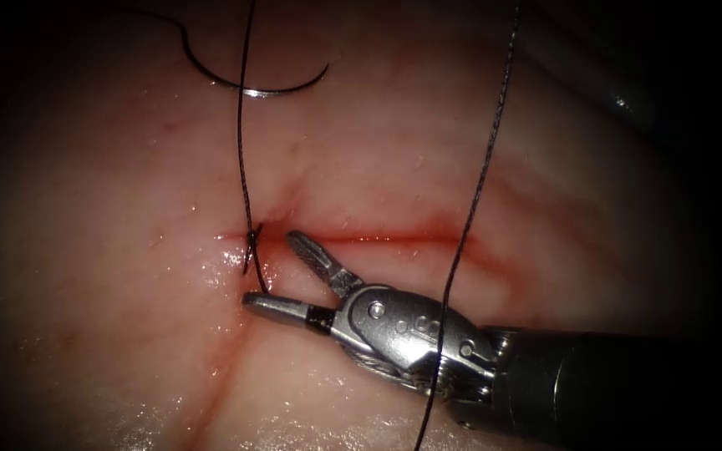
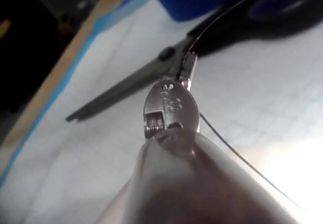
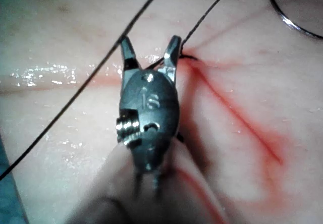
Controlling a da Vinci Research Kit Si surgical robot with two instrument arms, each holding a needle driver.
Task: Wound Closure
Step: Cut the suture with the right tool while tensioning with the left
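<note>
The right tool [image 1: 269, 269] comes in from the lower right, jaws open and holding nothing, at the left end of the cut [image 1: 394, 238]. A knot [image 1: 252, 238] sits there, and its short tail hangs down to the lower jaw's tip. One thread strand [image 1: 242, 150] rises from the knot out of the picture. A second strand [image 1: 478, 184] crosses over the tool's wrist. The curved needle [image 1: 252, 92] lies free on the tissue [image 1: 110, 250] at the upper left, outside it. The right tool [image 3: 150, 41] stands spread beside the knot [image 3: 187, 56]. The left tool [image 2: 187, 67] is shut on the thread [image 2: 237, 153].
Red fluid lines the cut and runs in a streak [image 1: 219, 359] toward the lower left. Behind the left tool, blue-handled scissors [image 2: 126, 85] lie on a gridded sheet [image 2: 262, 82]. The needle [image 3: 292, 24] rests well away from the right tool's jaws.
</note>
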